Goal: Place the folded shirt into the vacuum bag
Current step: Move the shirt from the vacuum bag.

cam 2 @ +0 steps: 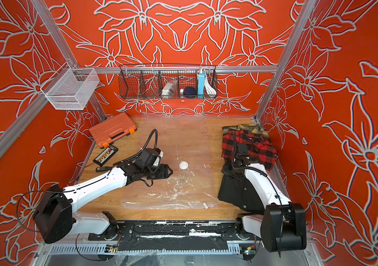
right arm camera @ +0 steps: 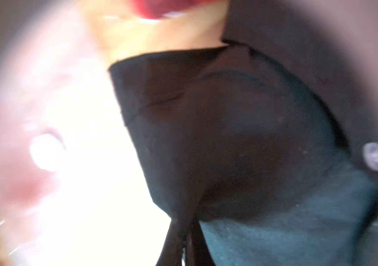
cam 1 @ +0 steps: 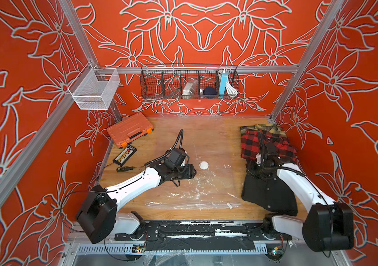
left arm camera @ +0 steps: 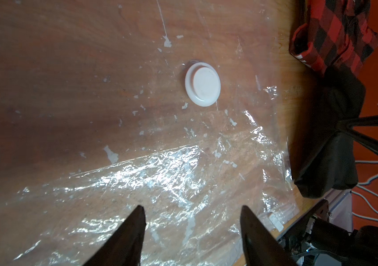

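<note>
The vacuum bag (cam 1: 190, 184) lies flat and crinkly on the wooden table in both top views, with its white round valve cap (cam 1: 203, 165) (left arm camera: 203, 84) near the middle. Its zip strip (cam 1: 190, 203) and small white slider clip (cam 1: 229, 205) (left arm camera: 274, 221) lie at the front edge. My left gripper (cam 1: 193, 171) (left arm camera: 190, 208) hovers open just above the plastic, beside the valve cap. The folded shirt (cam 1: 266, 195) (right arm camera: 229, 138) is black and lies at the front right. My right gripper (cam 1: 253, 171) (right arm camera: 184, 221) is shut on its edge, lifting the cloth.
A red plaid shirt (cam 1: 268, 140) on a yellow-green one lies behind the black shirt. An orange tool case (cam 1: 130, 129), a bit holder (cam 1: 124, 155) and a screwdriver (cam 1: 125, 168) sit at the back left. A black wire basket (cam 1: 189, 83) and a white mesh basket (cam 1: 94, 88) hang above.
</note>
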